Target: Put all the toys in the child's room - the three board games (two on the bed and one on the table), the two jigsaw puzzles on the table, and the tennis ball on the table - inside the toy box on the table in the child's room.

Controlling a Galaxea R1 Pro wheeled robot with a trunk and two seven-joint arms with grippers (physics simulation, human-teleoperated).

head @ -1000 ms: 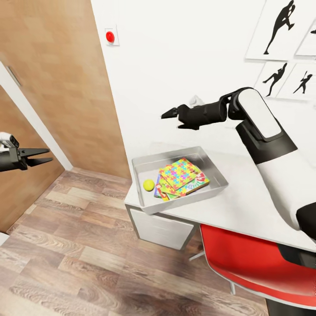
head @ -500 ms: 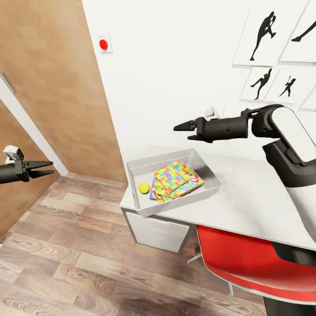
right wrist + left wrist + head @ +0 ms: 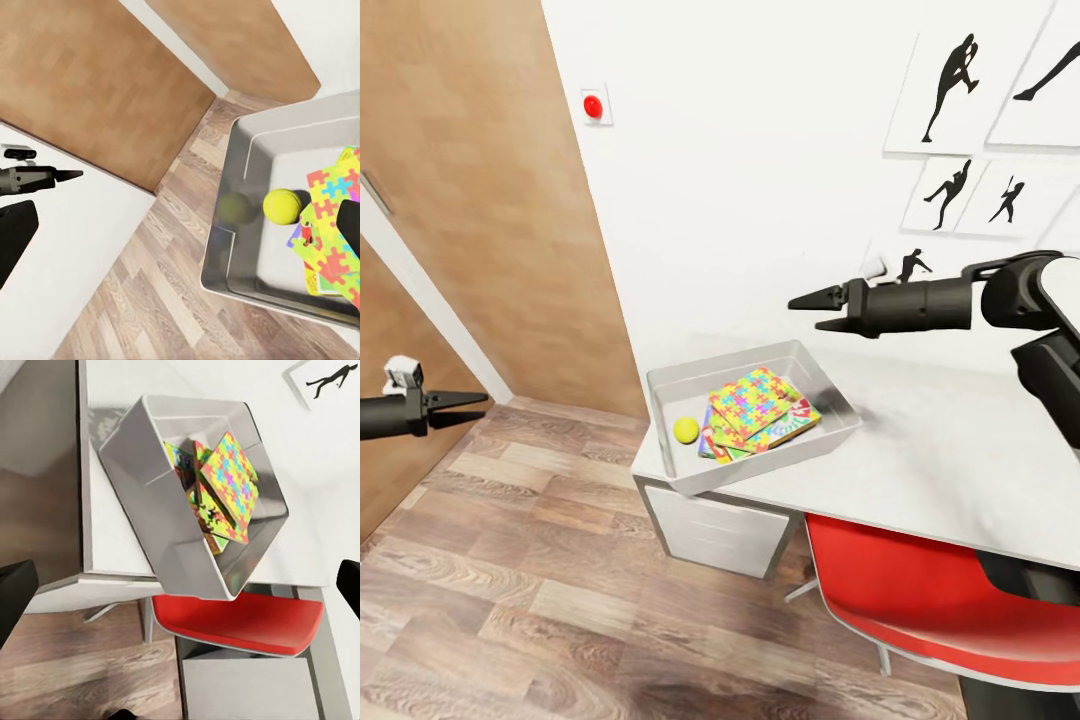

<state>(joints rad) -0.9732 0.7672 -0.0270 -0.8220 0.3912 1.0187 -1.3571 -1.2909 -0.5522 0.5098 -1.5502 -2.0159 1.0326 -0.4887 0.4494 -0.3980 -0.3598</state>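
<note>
i have the toy box at about 6 o'clock from centre in my head view, sitting on the corner of the desk. inside it i can see the tennis ball at the box's 9 o'clock, and just beside it a stack with a jigsaw puzzle on top and at least one board game poking out underneath. i can't count how many flat pieces are in that stack, so i judge the task well along but can't confirm it's finished. my right pincer hangs above the box at 2 o'clock, wide open and empty. my left pincer is out at 9 o'clock over the floor, also wide open and empty.
</note>
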